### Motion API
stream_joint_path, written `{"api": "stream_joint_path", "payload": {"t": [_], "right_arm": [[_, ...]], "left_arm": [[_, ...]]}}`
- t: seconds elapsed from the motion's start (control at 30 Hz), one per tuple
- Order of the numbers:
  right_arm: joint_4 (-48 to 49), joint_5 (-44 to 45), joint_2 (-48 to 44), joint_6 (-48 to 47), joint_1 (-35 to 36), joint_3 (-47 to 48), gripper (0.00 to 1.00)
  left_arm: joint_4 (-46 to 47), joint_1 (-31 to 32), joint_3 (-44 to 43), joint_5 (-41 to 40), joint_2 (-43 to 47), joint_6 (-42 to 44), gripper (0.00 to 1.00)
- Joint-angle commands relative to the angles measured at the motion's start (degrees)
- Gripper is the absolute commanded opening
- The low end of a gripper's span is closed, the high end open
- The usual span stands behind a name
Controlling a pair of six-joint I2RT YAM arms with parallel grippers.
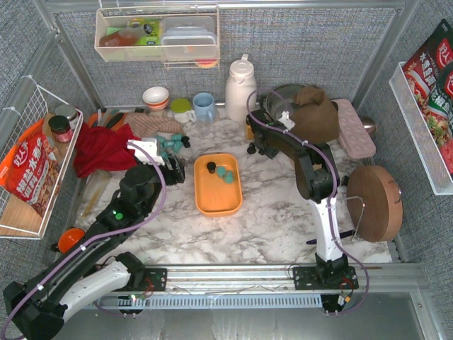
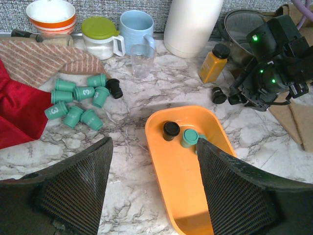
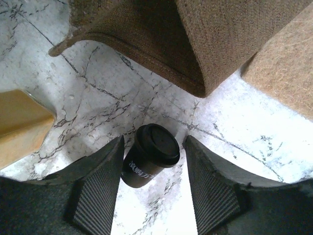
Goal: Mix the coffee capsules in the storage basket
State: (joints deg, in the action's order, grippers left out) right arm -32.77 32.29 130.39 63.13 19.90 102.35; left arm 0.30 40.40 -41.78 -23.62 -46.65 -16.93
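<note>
Mesh-faced fingers of my right tool (image 3: 154, 147) fill the bottom of the wrist view, spread to either side of a black capsule (image 3: 151, 154). It sits toward the back edge of the table (image 3: 98, 88); I cannot tell whether either pad touches it.

That marble table is slick, so anything I fumble will probably slide or roll. The brown cloth (image 3: 195, 39) hangs just behind the capsule. If my fingers close off-centre, the round body could squirt out and vanish under that fold.

The storage basket (image 1: 218, 198) lies mid-table and looks light, with a low rim. It holds one black capsule and a couple of teal ones. My left tool (image 2: 154, 147) hovers just left of it, fingers wide apart and holding nothing. A careless dip there could shove the basket or tip it. A capsule let go from too high may bounce over the rim.

Most teal capsules (image 2: 78, 103) lie bunched toward the back-left corner, beside the red cloth (image 2: 14, 112), and a sweep could scatter them into it.

The amber bottle (image 2: 213, 64) stands near the black capsule, so my right tool, swinging wide, could topple it.
</note>
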Motion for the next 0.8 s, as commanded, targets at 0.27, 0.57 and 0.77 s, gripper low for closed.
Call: {"api": "stream_joint_path", "payload": {"t": [0.27, 0.57, 0.77], "right_arm": [[0.10, -0.93, -0.50, -2.66, -0.34, -1.51, 0.44], [7.42, -4.16, -8.07, -14.12, -0.35, -8.43, 0.42], [18.13, -9.69, -17.69, -23.30, -0.35, -18.36, 0.42]], "left_arm": [[0.58, -0.04, -0.50, -0.10, 0.08, -0.03, 0.78], [0.67, -0.06, -0.50, 0.01, -0.49, 0.05, 0.78], [1.08, -0.06, -0.72, 4.20, -1.98, 0.62, 0.78]]}}
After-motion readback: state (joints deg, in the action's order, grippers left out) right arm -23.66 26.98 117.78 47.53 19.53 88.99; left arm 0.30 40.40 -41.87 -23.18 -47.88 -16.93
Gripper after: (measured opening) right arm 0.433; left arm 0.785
